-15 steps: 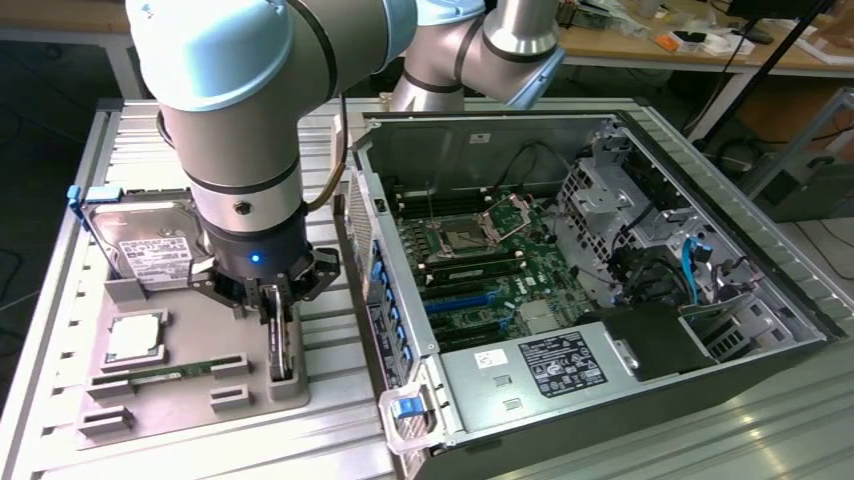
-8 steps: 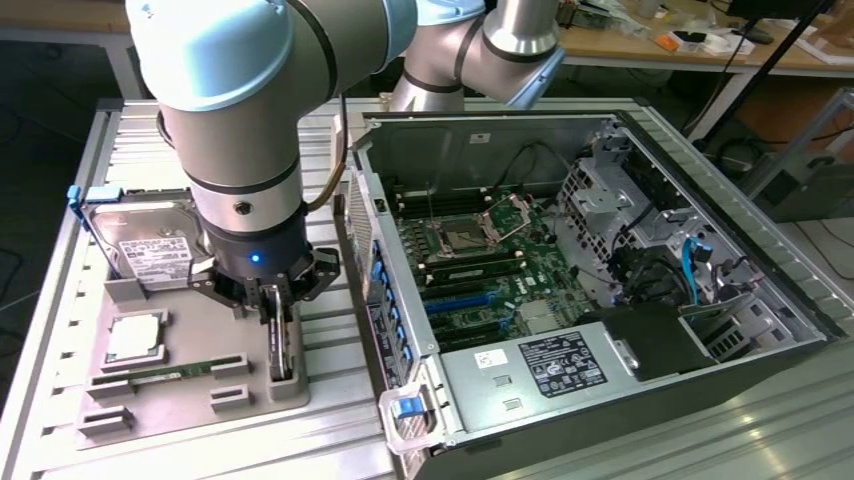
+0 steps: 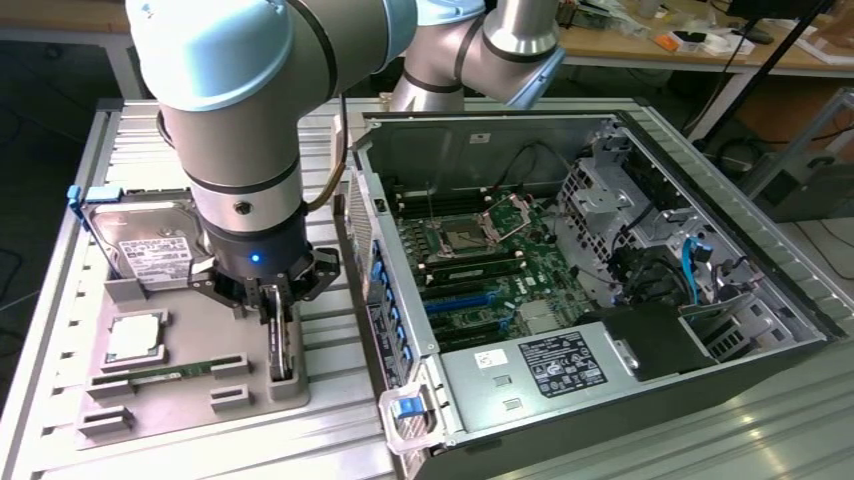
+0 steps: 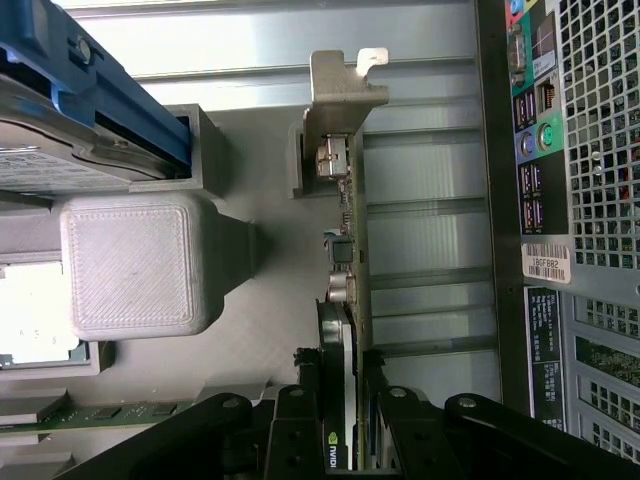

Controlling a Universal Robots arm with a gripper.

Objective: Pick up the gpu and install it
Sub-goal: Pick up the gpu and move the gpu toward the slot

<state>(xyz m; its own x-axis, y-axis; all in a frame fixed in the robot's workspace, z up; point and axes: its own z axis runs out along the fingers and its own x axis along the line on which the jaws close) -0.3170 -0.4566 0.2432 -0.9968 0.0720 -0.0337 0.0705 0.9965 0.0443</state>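
Grey printed-plastic tray (image 3: 194, 340) sits on the slatted aluminium tabletop (image 3: 127, 140), and that is where I am working. The gpu (image 4: 350, 250), a thin flat card with a dark face and a pale metal end bracket, stands on its long edge in a slot of that tray. It is on the side nearest the open black computer case (image 3: 467, 150). My black two-fingered claw (image 3: 276, 300) hangs straight over it with one finger against each face, and it is opening around the gpu. The card is seated in its slot, and the bracket is at the end far from the fingers.

On the card's upper edge, between the fingers, I read NVIDIA. On the back of the case a white barcode sticker (image 4: 547, 262) reads, as best I can make out, J8GF882. I cannot make out the dark label next to it.

The tray also holds a silver hard drive with a white printed label (image 3: 154, 250) and a blue side rail. With it are a square silver processor (image 3: 134, 338) and a narrow green memory stick (image 3: 167, 373) standing on its edge. I cannot read their print.

Inside the case I see the green motherboard (image 3: 494, 270) with blue slots. A white-and-black label (image 3: 561, 362) on the box below it is also illegible to me.
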